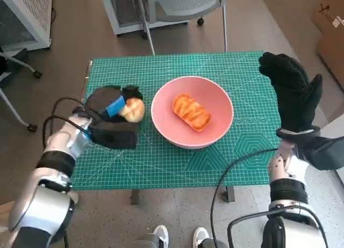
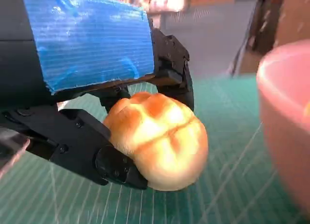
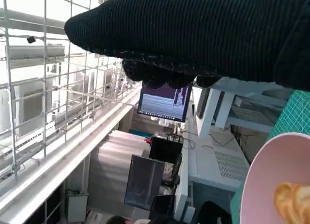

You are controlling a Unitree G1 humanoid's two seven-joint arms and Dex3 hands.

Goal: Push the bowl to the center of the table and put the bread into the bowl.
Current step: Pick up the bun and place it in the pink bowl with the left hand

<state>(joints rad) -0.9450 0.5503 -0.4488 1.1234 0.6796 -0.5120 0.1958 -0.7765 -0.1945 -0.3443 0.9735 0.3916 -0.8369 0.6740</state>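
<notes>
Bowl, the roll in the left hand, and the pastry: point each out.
Bowl (image 1: 220,127): head view, bare inner wall near its right rim.
Roll (image 2: 162,139): left wrist view, middle of its scored top.
Pastry (image 1: 191,112): head view, centre of its glazed crust.

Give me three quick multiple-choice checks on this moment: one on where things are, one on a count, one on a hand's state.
1. Where is the pink bowl?
A. Near the middle of the green mat
B. On the floor
C. At the mat's left edge

2. How many pieces of bread show in all?
A. One
B. Two
C. Four

3. What is the left hand doing?
A. Resting open and empty
B. Holding a round bun
C. Gripping the bowl's rim

Key: 1 A, the head view shows the bowl about central on the mat. 2 B, a glazed pastry lies in the bowl and the bun is in the left hand. 3 B, the left wrist view shows black fingers closed round the bun beside the bowl.
</notes>
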